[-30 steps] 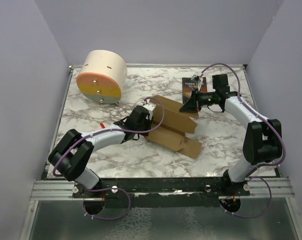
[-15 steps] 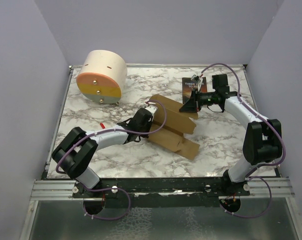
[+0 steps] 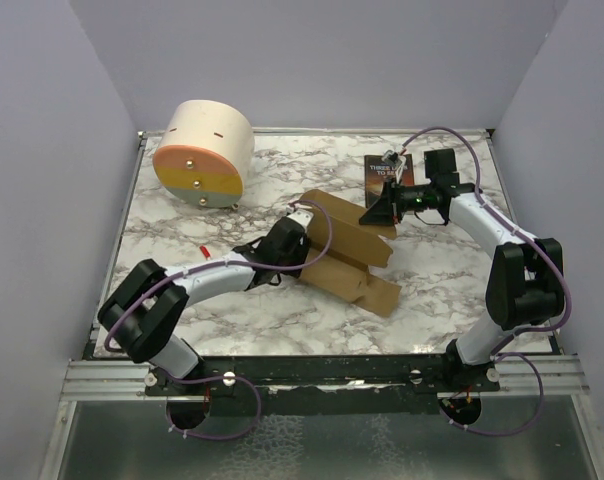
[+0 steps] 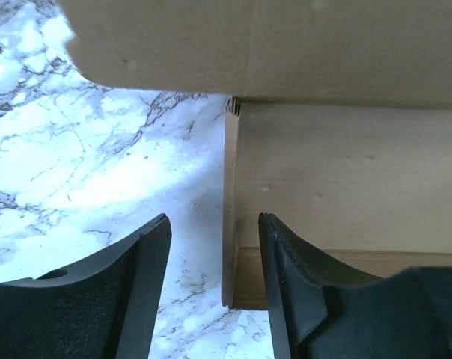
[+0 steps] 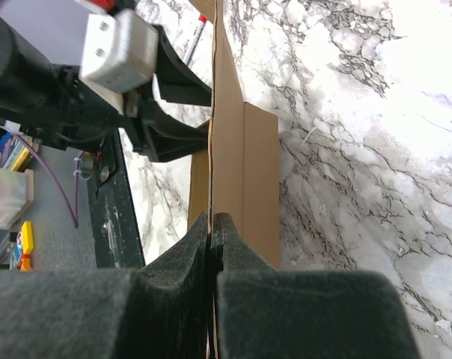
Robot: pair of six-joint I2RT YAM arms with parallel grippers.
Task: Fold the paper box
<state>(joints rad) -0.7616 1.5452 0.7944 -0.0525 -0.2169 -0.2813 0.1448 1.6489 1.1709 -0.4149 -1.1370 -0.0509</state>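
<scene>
Your right gripper (image 5: 211,224) is pinched shut on a thin panel at the far right corner of the paper box (image 3: 347,255), which lies partly folded mid-table. Your left gripper (image 4: 215,247) has its fingers apart, straddling a flap's edge on the box's left side without clamping it. You look to be mid-fold, raising the walls. Next, close on that flap or push it up along its crease, with the right pinch as anchor.
</scene>
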